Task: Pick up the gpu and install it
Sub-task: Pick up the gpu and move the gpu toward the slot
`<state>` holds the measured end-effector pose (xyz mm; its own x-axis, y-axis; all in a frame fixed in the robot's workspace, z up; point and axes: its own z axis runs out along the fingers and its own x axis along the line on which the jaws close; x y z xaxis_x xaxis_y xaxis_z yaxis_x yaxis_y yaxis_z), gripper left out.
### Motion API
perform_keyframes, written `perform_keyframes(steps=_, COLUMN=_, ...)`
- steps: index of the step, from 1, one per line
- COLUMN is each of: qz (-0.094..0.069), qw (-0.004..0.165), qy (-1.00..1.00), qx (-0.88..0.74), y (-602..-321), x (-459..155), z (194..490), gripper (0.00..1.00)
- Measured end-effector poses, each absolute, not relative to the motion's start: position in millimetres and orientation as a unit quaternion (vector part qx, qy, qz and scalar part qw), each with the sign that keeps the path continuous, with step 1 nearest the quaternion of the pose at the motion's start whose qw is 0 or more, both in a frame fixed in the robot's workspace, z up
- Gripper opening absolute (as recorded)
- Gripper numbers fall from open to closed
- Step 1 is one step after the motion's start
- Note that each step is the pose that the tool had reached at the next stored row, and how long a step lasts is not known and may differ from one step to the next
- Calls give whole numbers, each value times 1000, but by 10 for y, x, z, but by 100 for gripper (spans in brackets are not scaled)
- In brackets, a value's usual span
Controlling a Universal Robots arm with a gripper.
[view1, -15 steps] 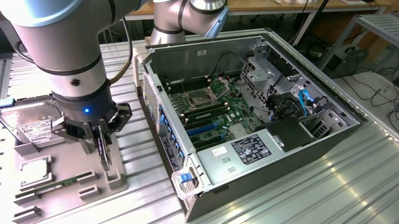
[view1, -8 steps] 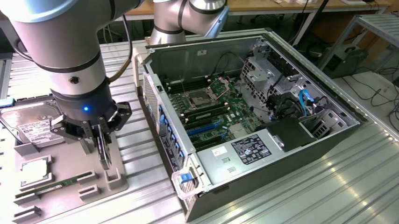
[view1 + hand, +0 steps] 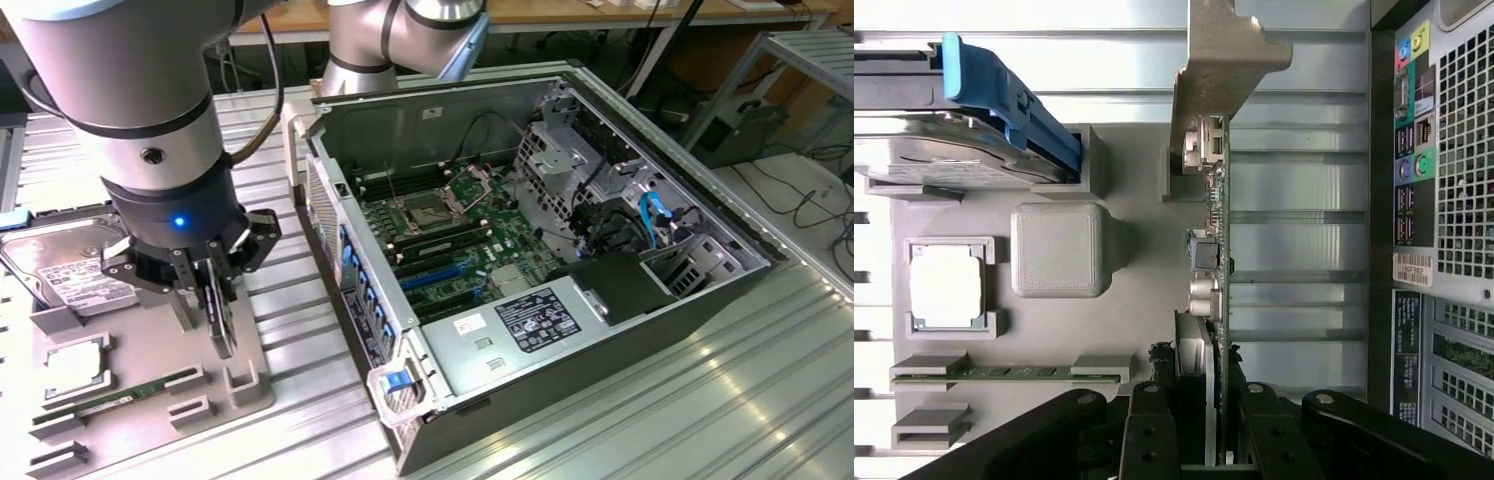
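Note:
The gpu (image 3: 222,322) is a thin green card seen edge-on, standing upright over the grey holder tray (image 3: 154,345) at the exterior view's left. My gripper (image 3: 214,290) reaches down from above and is shut on its upper part, one black finger on each face. In the wrist view the gpu (image 3: 1221,240) runs away from my gripper (image 3: 1212,440), and its metal end bracket (image 3: 1219,60) sits at the far end beside a tray post. I cannot tell whether the card's lower edge still touches the tray. The open computer case (image 3: 561,330) lies to the exterior view's right, its motherboard (image 3: 454,230) exposed.
On the tray are a silver hard drive (image 3: 60,265) with a blue rail (image 3: 1014,100), a square processor (image 3: 946,287) and a narrow RAM stick (image 3: 1004,373). The case's rear panel (image 3: 1454,200) stands close beside the tray. Ribbed metal table (image 3: 667,400) surrounds everything.

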<state>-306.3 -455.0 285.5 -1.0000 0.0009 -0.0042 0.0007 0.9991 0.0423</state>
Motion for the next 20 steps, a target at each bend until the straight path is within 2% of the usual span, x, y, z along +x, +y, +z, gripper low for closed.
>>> perform_keyframes(steps=20, qz=22, qw=2, qy=1000, qx=0, y=-4552, x=-3063, z=3004, gripper=28)
